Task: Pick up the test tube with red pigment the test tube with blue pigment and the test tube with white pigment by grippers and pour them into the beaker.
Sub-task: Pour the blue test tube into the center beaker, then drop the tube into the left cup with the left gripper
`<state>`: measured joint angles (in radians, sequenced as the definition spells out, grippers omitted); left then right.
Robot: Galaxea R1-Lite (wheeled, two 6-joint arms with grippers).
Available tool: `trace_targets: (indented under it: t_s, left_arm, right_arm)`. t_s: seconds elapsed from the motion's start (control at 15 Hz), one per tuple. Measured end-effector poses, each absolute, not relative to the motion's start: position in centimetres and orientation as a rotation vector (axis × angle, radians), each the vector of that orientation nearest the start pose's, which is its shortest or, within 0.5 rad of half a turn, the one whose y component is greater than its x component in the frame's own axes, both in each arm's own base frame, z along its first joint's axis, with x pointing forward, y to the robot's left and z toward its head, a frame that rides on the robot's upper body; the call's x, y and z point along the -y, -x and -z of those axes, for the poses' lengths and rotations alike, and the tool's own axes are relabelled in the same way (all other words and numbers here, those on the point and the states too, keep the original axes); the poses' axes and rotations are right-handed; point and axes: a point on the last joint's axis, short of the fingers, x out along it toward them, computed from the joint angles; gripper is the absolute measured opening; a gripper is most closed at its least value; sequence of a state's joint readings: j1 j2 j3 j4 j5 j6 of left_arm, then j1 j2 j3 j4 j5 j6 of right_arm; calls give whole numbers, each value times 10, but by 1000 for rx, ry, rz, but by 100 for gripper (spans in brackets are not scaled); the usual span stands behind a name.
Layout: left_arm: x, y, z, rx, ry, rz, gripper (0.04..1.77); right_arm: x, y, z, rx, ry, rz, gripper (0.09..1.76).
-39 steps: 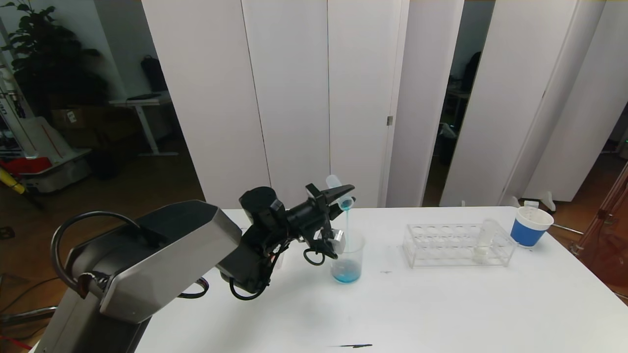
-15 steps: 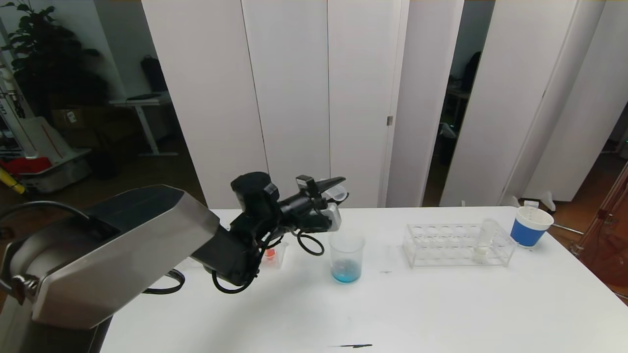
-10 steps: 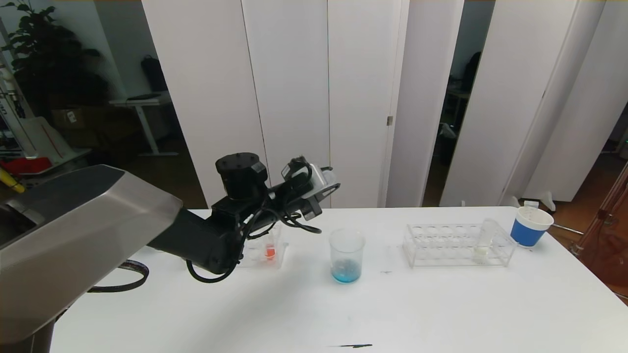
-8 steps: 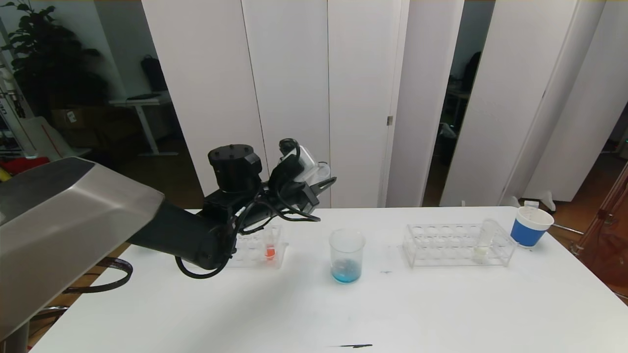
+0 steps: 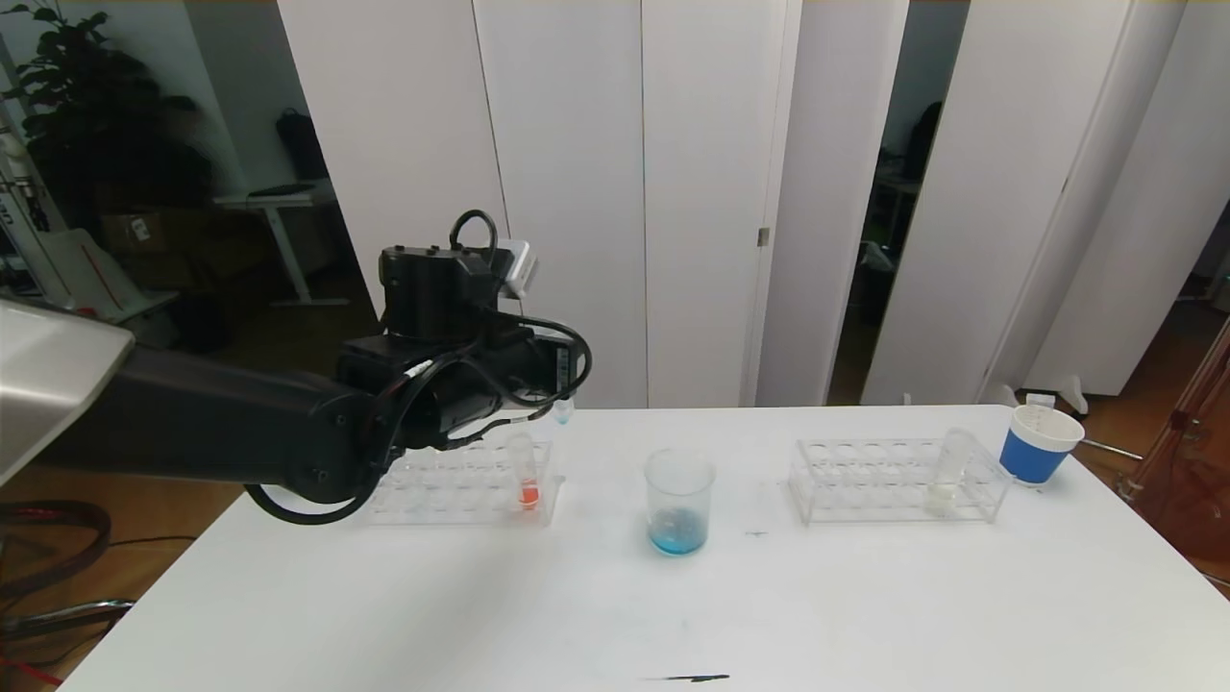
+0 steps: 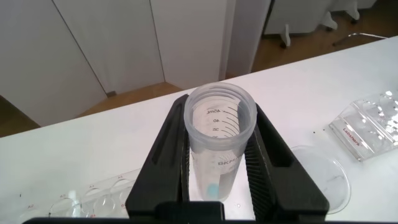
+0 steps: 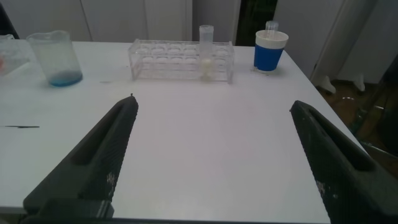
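Since the pour, your left gripper (image 5: pixel 557 399) has swung away from the beaker (image 5: pixel 679 502) and turned the test tube with blue pigment (image 6: pixel 219 144) mouth-up again; it now hangs behind and just right of the left rack (image 5: pixel 461 485), jaws clamped on the tube's sides.

Watch the descent. The tube's rounded tip sits well up and off to the side of the rack, nearest the test tube with red pigment (image 5: pixel 526 476), which stands in an end hole. If you come down off-centre, the tip may land on the rack's top plate, slip in the grip or push the rack, and it could knock the red tube. A blue drop clings inside the held tube, so any tilt could drip it on the table (image 5: pixel 673 625).

That tube is clear, with printed graduations and only a blue trace at its bottom. The beaker stands mid-table, holding a shallow blue pool. The test tube with white pigment (image 5: pixel 947 476) leans in the right rack (image 5: pixel 898 485), milky liquid at its base, next to a blue paper cup (image 5: pixel 1038 452). Your right gripper (image 7: pixel 214 155) waits low over the table's right side, jaws spread wide and empty.
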<state>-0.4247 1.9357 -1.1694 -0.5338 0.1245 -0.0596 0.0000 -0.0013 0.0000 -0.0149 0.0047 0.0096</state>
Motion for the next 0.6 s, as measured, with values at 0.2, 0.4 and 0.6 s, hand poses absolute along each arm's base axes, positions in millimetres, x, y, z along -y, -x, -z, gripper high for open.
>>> trace_targets:
  t_s: [0.2, 0.4, 0.6]
  left_arm:
    - [148, -344, -191, -230, -16, 114, 60]
    - [139, -338, -192, -222, -40, -64, 60]
    - [112, -343, -199, -193, -50, -263, 60]
  right_arm:
    - [0, 23, -77, 16, -9, -5, 175]
    - [0, 23, -77, 16, -9, -4, 175]
    - [0, 23, -77, 16, -9, -4, 175]
